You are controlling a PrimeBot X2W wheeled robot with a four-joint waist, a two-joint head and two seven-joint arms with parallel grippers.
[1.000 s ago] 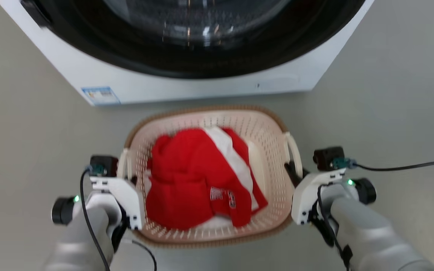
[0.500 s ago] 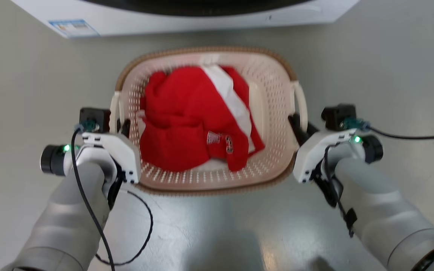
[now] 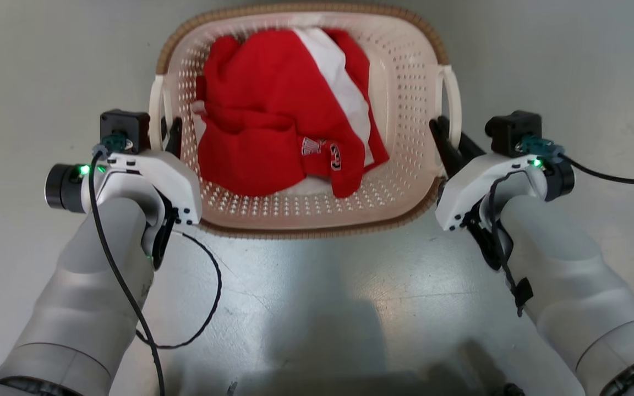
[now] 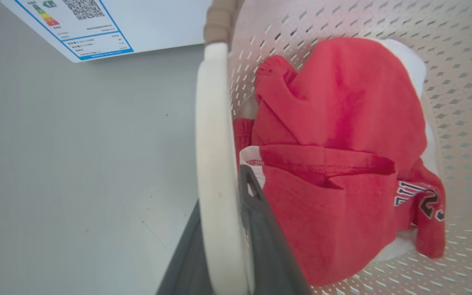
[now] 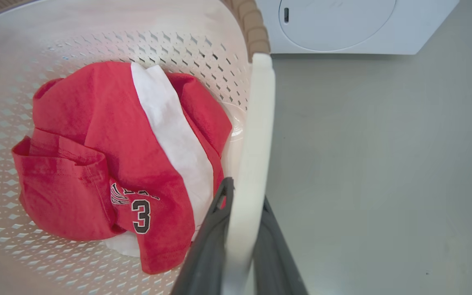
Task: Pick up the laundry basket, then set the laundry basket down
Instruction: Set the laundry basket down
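Observation:
The laundry basket [image 3: 405,82] is cream-white and perforated, with a brown rim, and it sits at the top middle of the head view. A red and white garment [image 3: 278,126] lies inside it. My left gripper [image 3: 165,129] is shut on the basket's white left handle [image 3: 156,110]. In the left wrist view the left gripper's [image 4: 223,229] dark fingers flank the handle [image 4: 215,164]. My right gripper [image 3: 449,137] is shut on the right handle [image 3: 453,99]. The right wrist view shows the right gripper [image 5: 240,229] clamped on that handle [image 5: 252,143]. I cannot tell whether the basket's bottom touches the floor.
The white washing machine [image 5: 342,24] stands just beyond the basket, and its label corner [image 4: 80,24] shows in the left wrist view. Grey floor [image 3: 317,308] lies all around. A black cable [image 3: 207,308] loops from my left arm.
The head camera has moved: the washing machine has slid out of the top of the picture. The basket and both grippers sit higher and look larger. Both grippers stay on the handles.

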